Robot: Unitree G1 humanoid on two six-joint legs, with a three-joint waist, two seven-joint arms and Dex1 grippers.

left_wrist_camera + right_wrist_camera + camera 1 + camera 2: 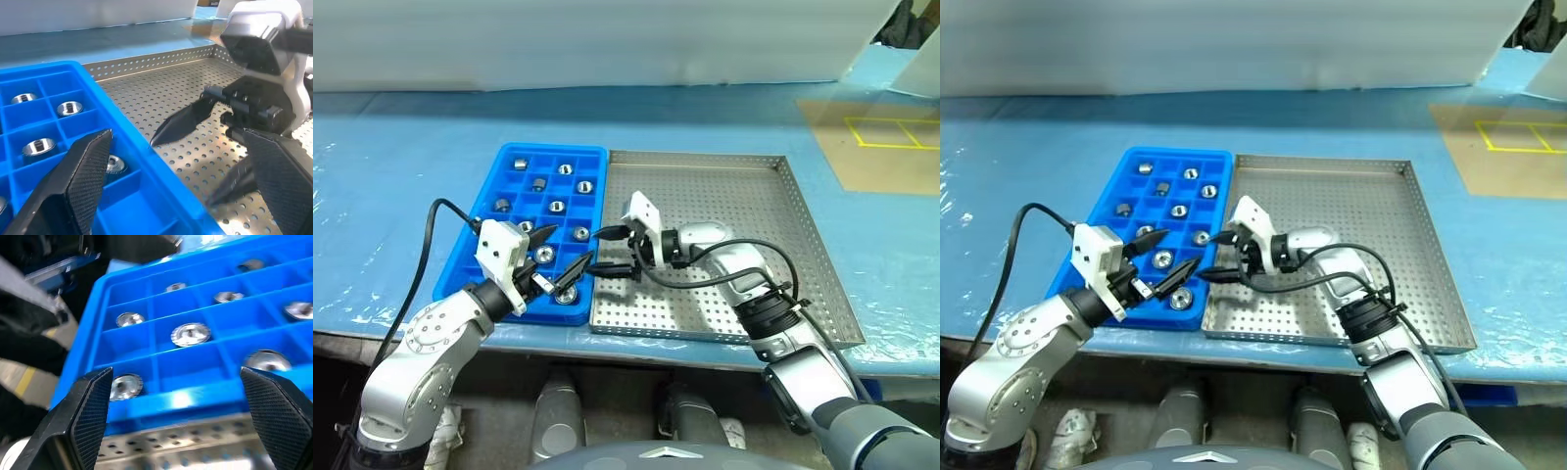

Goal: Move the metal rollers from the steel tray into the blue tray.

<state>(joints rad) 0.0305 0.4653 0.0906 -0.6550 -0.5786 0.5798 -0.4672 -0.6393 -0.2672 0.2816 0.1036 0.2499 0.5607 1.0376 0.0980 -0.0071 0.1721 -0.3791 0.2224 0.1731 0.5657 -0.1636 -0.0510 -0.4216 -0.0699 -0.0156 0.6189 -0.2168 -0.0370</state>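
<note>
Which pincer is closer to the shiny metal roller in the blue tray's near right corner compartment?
Left. The left pincer hangs open right over that metal roller; the right pincer, also open, sits beside it at the blue tray's edge with the perforated steel tray.

Shiny metal rollers (190, 334), glossy blue plastic tray (470, 257), perforated matt steel tray (744, 206), textured blk fingers (83, 171)

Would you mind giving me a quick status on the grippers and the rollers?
Left gripper open over blue tray. Right gripper open, empty, at the trays' shared edge. Metal rollers sit in blue compartments; steel tray looks bare. Nothing blocking.
</note>
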